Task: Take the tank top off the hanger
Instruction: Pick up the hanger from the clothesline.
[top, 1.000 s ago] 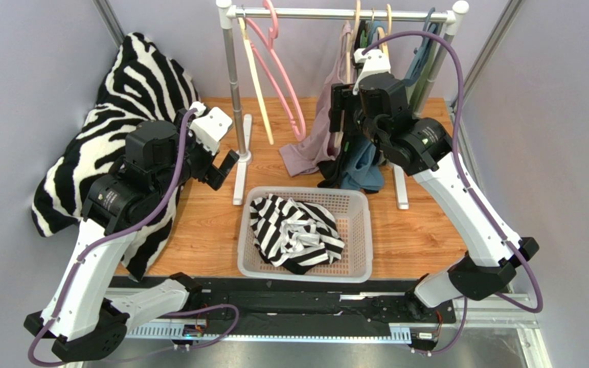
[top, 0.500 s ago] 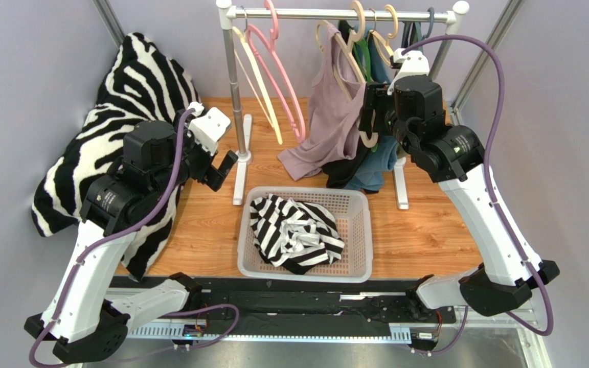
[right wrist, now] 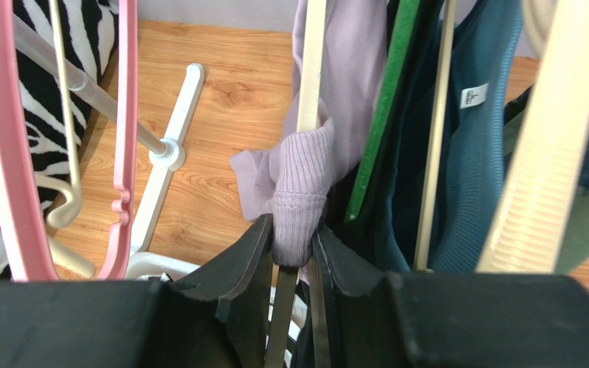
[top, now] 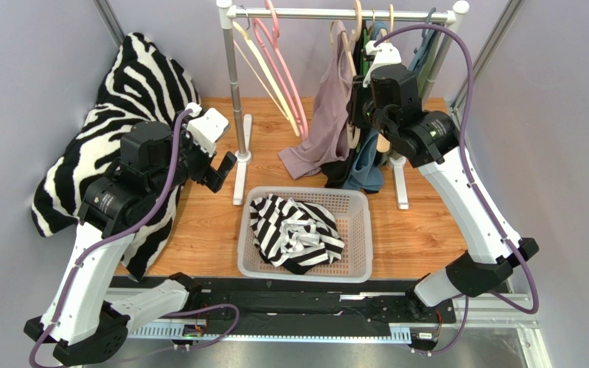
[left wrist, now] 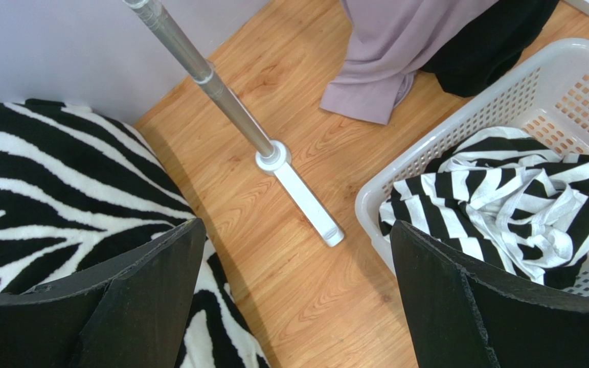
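Up at the clothes rail (top: 336, 13), the jaws of the right gripper (right wrist: 294, 234) are pinched shut on a fold of the lilac ribbed tank top (right wrist: 305, 176), with a bar of the cream hanger (right wrist: 311, 61) running down through the same gap. The tank top hangs on that hanger among the green, teal and dark garments crowded at the right end of the rail, and its lower hem trails down toward the worktop (left wrist: 290, 307) behind the white basket (left wrist: 428, 146). A black-and-white striped garment (left wrist: 505, 199) lies crumpled in the basket. The left gripper (left wrist: 296, 226) hangs well apart from the clothes, its jaws spread wide and holding nothing, above the foot of the rack's left post (left wrist: 205, 77), between the zebra-print blanket (left wrist: 44, 176) and the basket.
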{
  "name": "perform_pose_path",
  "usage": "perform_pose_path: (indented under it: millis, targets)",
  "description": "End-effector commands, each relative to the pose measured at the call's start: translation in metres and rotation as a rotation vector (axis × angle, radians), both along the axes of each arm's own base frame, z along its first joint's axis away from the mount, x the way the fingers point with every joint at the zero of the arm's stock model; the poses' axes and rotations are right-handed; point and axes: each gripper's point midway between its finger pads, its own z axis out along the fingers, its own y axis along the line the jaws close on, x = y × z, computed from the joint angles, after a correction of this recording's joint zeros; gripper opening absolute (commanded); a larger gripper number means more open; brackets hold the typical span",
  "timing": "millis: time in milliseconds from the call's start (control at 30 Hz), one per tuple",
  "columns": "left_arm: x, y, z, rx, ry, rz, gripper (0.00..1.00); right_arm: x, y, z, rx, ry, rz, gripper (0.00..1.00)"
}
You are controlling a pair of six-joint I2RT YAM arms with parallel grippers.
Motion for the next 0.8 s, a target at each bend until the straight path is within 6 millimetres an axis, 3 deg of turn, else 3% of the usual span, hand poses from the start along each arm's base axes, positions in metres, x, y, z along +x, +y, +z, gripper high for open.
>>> perform_pose_path:
  millis: [0,200,333,433,600,767]
  targets:
    - [-0.003,-0.003,0.005,-0.033,-0.004,-0.012,0.99,0.002,0.005,0.006,0.008,-0.023,0.010,0.25]
    - [-0.004,-0.005,0.002,-0.035,0.008,-0.022,0.99,0.006,0.007,0.016,0.009,-0.051,0.006,0.22]
    - [-0.003,-0.006,0.001,-0.040,0.014,-0.024,0.99,0.012,0.020,0.018,0.022,-0.050,0.030,0.05]
    - [-0.003,-0.006,0.001,-0.042,0.017,-0.028,0.99,0.017,0.038,0.017,0.022,-0.046,0.063,0.00]
    - [-0.003,-0.006,0.001,-0.043,0.019,-0.029,0.99,0.021,0.064,0.013,0.003,-0.037,0.097,0.00]
    - [-0.004,-0.007,0.002,-0.044,0.017,-0.034,0.99,0.022,0.061,0.009,-0.004,-0.035,0.065,0.00]
